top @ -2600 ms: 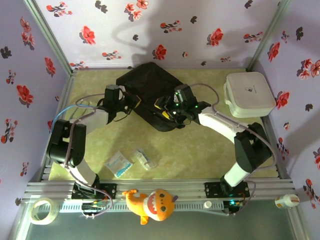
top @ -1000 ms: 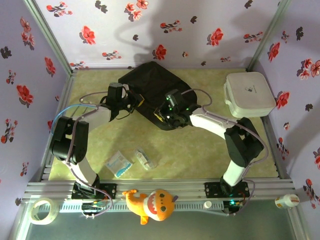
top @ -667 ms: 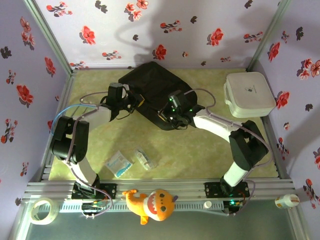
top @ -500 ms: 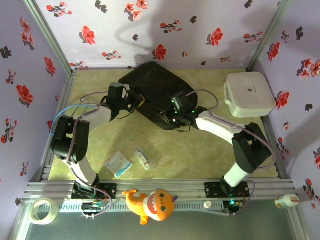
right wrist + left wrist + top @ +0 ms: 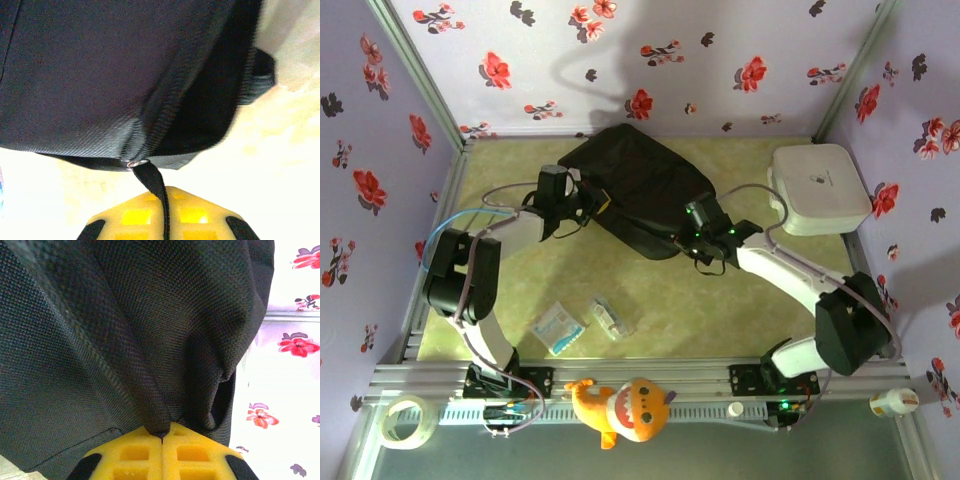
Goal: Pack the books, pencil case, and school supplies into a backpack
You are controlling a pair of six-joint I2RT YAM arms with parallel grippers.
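Black backpack (image 5: 638, 183) lies flat on the yellow-green table (image 5: 740, 310), toward the far wall and left of centre, rounded end pointing to the near right. Both arms reach in to it from either side. Left gripper (image 5: 161, 436): yellow fingers pressed together with a ridge of the backpack's black woven fabric pinched between the tips; the cloth rises from the pinch in a taut fold, and the rest of the bag sags around it. From above, this gripper sits at the bag's left edge. Right gripper (image 5: 164, 194): yellow fingers closed on a narrow black pull strap (image 5: 151, 178), which runs from the fingertips up to a small metal ring (image 5: 135, 163) at the seam of the bag's lower edge. The strap looks straight and tight. From above, this gripper is at the bag's near right corner, just off the fabric. Clear pencil case (image 5: 608, 317) lies on the table near the front, well apart from the backpack and from both grippers. Just to its left, a flat pale blue-white packet (image 5: 558, 328). White rounded-square box (image 5: 818, 187) sits at the far right of the table. In front of the arm bases, an orange plush toy (image 5: 625, 407) rests on the rail, and a tape roll (image 5: 403, 421) lies at the near left corner.
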